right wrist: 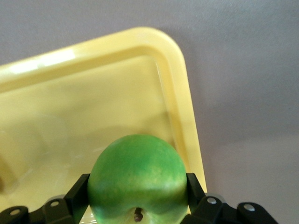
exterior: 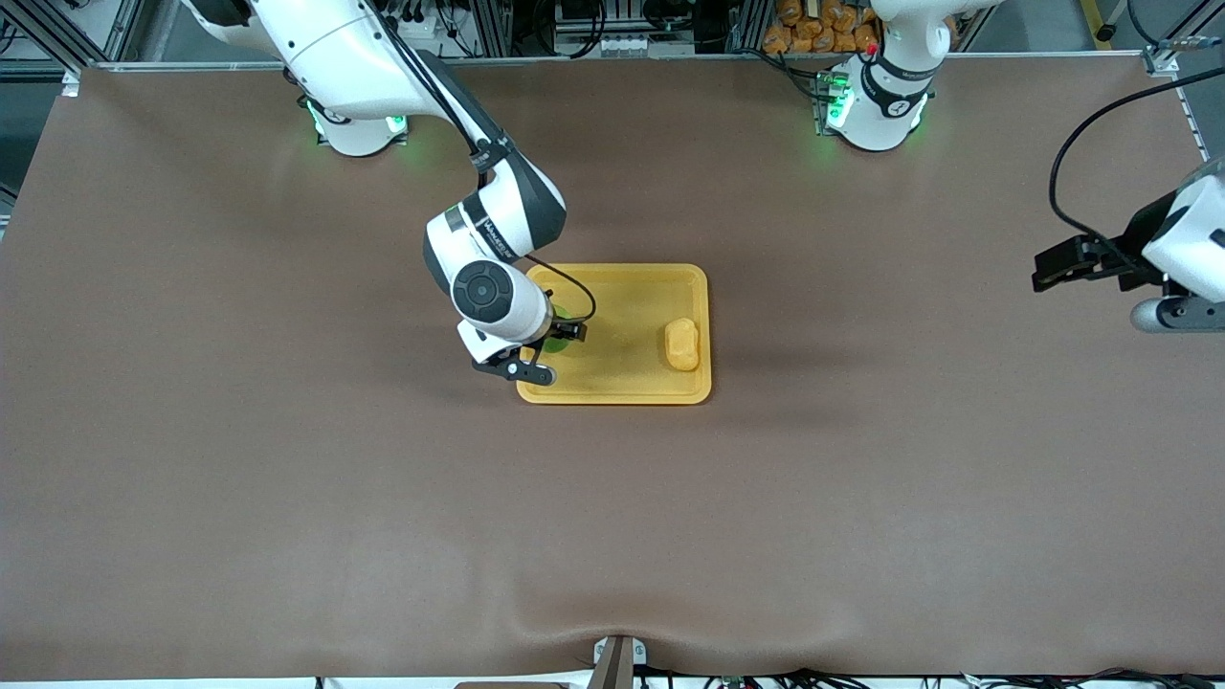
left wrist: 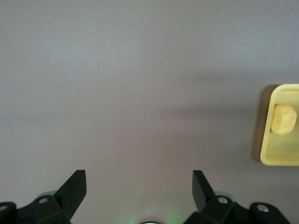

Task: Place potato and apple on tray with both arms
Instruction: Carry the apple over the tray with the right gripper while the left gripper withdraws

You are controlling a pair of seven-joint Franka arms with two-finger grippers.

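The yellow-orange tray (exterior: 622,306) lies in the middle of the table. The lumpy yellow potato (exterior: 681,344) rests in it at the end toward the left arm. My right gripper (exterior: 552,341) is shut on the green apple (exterior: 556,343), holding it low over the tray's other end by the rim. In the right wrist view both fingers press the sides of the apple (right wrist: 138,175), with the tray (right wrist: 93,102) under it. My left gripper (exterior: 1045,268) waits open and empty over bare table at the left arm's end. The left wrist view shows the gripper (left wrist: 138,184) spread wide, the tray (left wrist: 280,156) and the potato (left wrist: 283,119).
A brown mat (exterior: 287,478) covers the whole table. The two arm bases (exterior: 359,129) stand along the edge farthest from the front camera. A bag of orange items (exterior: 818,24) sits off the table beside the left arm's base.
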